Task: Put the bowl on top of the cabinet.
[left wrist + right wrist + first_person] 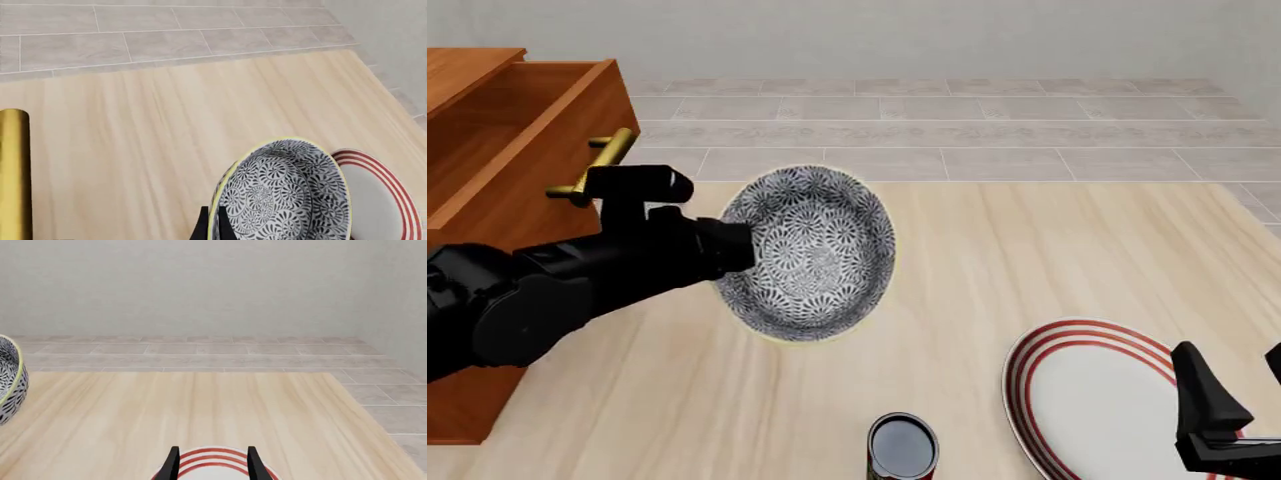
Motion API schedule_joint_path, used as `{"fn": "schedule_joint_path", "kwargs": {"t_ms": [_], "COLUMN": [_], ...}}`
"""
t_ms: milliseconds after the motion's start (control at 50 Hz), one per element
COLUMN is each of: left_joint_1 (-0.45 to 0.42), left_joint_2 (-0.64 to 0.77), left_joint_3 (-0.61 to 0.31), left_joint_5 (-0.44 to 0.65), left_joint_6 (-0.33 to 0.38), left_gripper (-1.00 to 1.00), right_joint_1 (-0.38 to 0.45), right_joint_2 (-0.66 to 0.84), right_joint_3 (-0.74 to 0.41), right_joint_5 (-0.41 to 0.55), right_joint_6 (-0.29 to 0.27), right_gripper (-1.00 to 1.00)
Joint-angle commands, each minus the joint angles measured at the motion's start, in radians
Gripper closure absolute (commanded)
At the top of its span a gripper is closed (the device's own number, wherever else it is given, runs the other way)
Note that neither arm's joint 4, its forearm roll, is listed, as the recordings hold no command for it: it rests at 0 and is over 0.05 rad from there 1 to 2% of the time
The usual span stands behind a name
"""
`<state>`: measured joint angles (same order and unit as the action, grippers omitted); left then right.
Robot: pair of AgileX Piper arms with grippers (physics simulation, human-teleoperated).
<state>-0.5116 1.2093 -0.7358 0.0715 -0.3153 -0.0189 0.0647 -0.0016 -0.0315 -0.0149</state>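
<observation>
The grey-and-white floral bowl point(814, 255) hangs above the table, tipped on its side with its inside facing the camera. My left gripper point(737, 250) is shut on its rim from the left; in the left wrist view the black fingertips point(222, 225) pinch the bowl's point(287, 195) pale edge. The reddish-brown cabinet point(494, 170) stands at the far left, just behind and left of my left arm. My right gripper point(1238, 390) is open and holds nothing, low at the front right; its two fingers point(172, 462) straddle empty air over the plate.
A flat white plate with red rings point(1094, 395) lies at the front right, under my right gripper. A small dark can point(901, 445) stands at the front centre. A brass drawer handle point(594, 165) juts out beside my left arm. Tiled floor lies beyond the table's far edge.
</observation>
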Motion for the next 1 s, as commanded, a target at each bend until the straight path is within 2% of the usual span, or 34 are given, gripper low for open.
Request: {"fn": "schedule_joint_path", "kwargs": {"t_ms": [20, 220, 280, 420, 480, 760, 800, 1000], "left_joint_1": [0.006, 0.013, 0.031, 0.053, 0.052, 0.085, 0.075, 0.070], "left_joint_2": [-0.037, -0.038, -0.034, -0.042, -0.047, -0.046, -0.045, -0.044], "left_joint_3": [-0.051, -0.100, -0.125, -0.170, -0.183, -0.283, -0.293, -0.334], "left_joint_5": [0.068, 0.122, 0.146, 0.182, 0.195, 0.277, 0.283, 0.314], "left_joint_6": [0.004, 0.005, 0.038, 0.048, 0.036, 0.098, 0.075, 0.074], "left_gripper": [1.00, 1.00, 1.00, 1.00, 1.00, 1.00, 1.00, 1.00], "right_joint_1": [-0.002, -0.004, -0.003, -0.004, -0.004, -0.004, -0.004, -0.004], "right_joint_2": [0.003, 0.005, 0.004, 0.002, 0.004, 0.003, 0.006, 0.008], "right_joint_3": [0.000, 0.000, 0.000, 0.000, -0.001, -0.001, 0.000, 0.000], "right_joint_5": [-0.003, -0.005, -0.005, -0.003, -0.005, -0.005, -0.007, -0.008], "right_joint_6": [0.001, 0.004, 0.004, 0.004, 0.004, 0.004, 0.004, 0.003], "right_gripper": [-1.00, -1.00, -1.00, -1.00, -1.00, -1.00, -1.00, -1.00]}}
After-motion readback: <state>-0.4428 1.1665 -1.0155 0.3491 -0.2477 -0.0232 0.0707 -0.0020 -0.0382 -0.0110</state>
